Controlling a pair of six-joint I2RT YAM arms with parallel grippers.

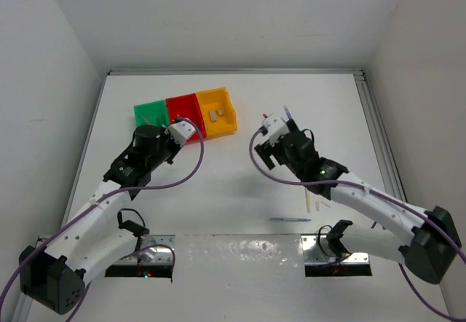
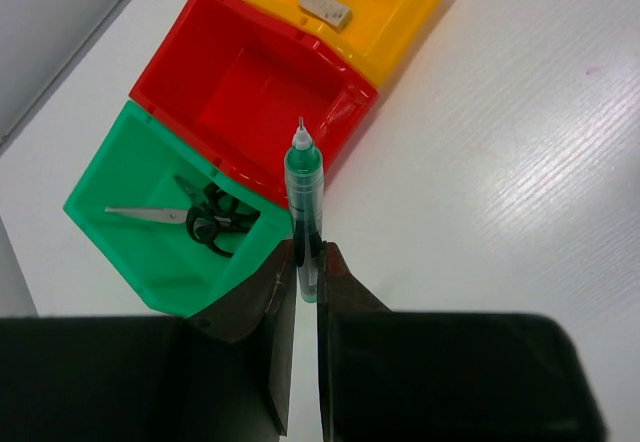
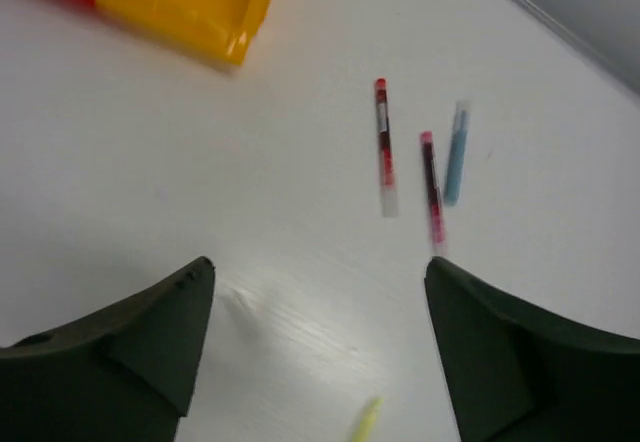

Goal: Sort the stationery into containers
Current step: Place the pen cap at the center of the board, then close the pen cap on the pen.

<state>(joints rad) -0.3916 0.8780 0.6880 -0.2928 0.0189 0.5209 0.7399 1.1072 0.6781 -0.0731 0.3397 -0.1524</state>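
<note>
Three joined containers stand at the back left: green (image 1: 149,112), red (image 1: 183,108) and yellow (image 1: 218,107). My left gripper (image 2: 307,257) is shut on a teal pen (image 2: 303,187), which points up over the front wall of the red bin (image 2: 260,92). Black-handled scissors (image 2: 205,220) lie in the green bin (image 2: 130,202). Two eraser blocks (image 2: 325,7) lie in the yellow bin (image 2: 400,12). My right gripper (image 3: 320,272) hangs open above the table with nothing between its fingers. Ahead of it lie two red pens (image 3: 384,147) and a blue pen (image 3: 455,152).
Another blue pen (image 1: 291,220) lies near the front edge between the arm bases. Pale sticks (image 1: 313,204) lie under the right arm. A yellowish stick (image 3: 365,422) shows below the right gripper. White walls close in the table on three sides.
</note>
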